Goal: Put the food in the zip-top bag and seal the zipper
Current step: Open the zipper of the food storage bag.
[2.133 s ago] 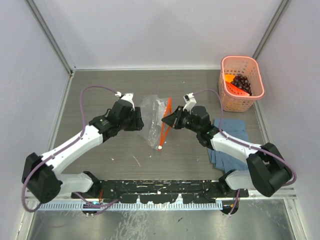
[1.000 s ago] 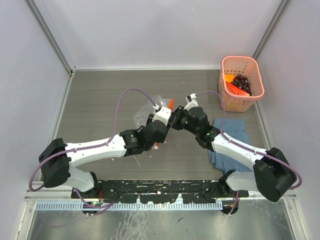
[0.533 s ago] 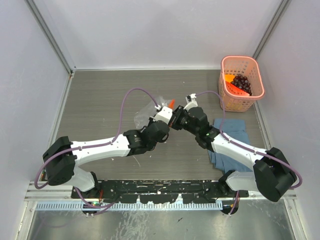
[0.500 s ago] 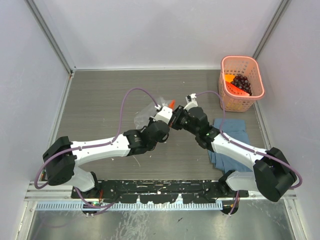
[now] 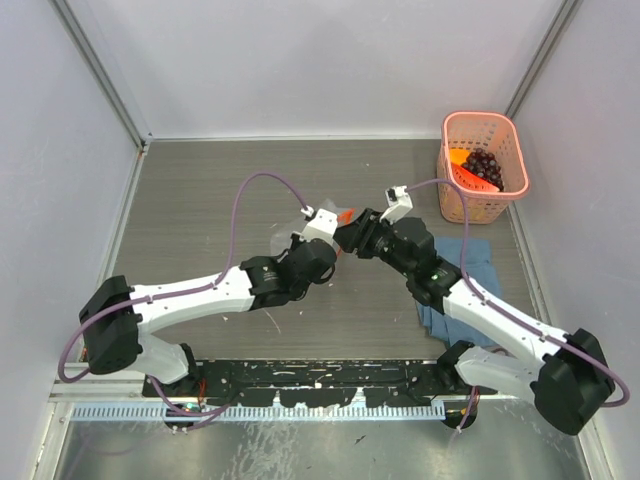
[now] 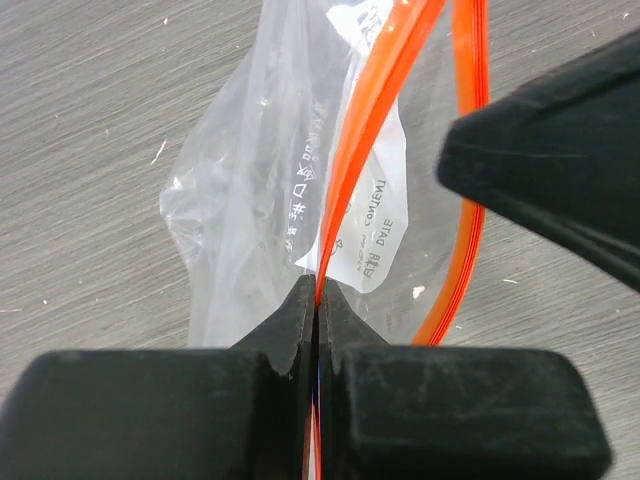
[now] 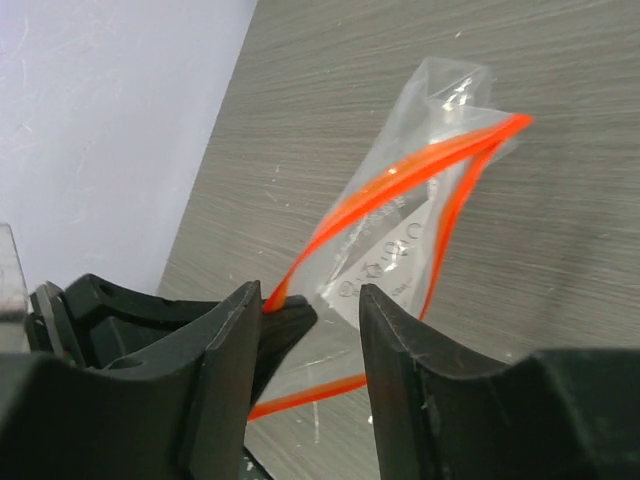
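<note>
Clear zip-top bag (image 6: pixel 240 200) crumpled, mouth open; red-orange zipper (image 6: pixel 372 120) parted; grape bunch (image 5: pixel 485 166), orange fruit (image 5: pixel 461 174) in pink basket (image 5: pixel 481 116).

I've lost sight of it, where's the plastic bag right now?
Top view: the plastic bag is mid-table, left of the pink basket, its orange zipper strip pinched in the left pincer.
</note>
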Motion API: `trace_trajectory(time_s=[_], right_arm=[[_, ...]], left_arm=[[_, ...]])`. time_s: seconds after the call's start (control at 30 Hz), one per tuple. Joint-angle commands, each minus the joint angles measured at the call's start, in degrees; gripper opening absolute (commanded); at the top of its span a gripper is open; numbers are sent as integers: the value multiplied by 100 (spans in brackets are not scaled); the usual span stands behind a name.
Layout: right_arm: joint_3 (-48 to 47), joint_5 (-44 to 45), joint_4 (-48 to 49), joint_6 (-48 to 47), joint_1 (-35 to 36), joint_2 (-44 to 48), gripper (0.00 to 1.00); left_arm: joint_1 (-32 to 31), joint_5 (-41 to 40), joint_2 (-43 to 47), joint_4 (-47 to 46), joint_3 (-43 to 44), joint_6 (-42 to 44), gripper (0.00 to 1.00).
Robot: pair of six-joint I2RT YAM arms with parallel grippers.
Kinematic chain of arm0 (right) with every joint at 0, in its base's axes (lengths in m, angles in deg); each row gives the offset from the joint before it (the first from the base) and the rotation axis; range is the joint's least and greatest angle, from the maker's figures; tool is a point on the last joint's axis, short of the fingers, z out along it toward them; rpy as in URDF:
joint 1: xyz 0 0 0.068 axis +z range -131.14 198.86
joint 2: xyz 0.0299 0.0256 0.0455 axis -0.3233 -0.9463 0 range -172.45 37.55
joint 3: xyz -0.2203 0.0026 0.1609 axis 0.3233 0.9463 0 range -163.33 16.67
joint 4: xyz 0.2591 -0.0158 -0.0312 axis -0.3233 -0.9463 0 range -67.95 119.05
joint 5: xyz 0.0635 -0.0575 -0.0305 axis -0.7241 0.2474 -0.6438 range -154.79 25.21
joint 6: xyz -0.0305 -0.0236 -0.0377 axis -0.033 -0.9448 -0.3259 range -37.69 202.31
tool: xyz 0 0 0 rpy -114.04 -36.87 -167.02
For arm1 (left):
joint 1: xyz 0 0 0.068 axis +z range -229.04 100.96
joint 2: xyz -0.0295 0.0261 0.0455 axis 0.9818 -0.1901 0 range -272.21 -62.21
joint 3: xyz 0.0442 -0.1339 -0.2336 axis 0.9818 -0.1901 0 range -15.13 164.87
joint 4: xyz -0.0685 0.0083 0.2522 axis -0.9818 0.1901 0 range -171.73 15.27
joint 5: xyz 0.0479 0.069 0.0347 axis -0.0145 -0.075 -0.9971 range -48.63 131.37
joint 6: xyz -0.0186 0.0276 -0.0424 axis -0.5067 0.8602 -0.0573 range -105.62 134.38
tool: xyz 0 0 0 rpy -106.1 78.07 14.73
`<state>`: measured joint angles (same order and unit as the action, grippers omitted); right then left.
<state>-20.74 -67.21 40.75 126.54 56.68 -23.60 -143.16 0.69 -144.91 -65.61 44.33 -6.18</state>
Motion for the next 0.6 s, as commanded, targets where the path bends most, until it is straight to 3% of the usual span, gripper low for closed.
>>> trace_trajectory(time_s=[0.0, 0.13, 0.37, 0.57], right_arm=[[-207, 660, -534, -667, -3, 397, 51], [-163, 739, -725, -697, -3, 265, 59], [4, 13, 178, -285, -1, -405, 70], [25, -57, 752, 102, -9, -819, 77]], left_arm=[[-9, -180, 310, 201, 391, -283, 0], [-12, -34, 414, 139, 396, -352, 0], [-11, 144, 435, 127, 518, -352, 0], [-4, 268, 480, 99, 496, -320, 0]])
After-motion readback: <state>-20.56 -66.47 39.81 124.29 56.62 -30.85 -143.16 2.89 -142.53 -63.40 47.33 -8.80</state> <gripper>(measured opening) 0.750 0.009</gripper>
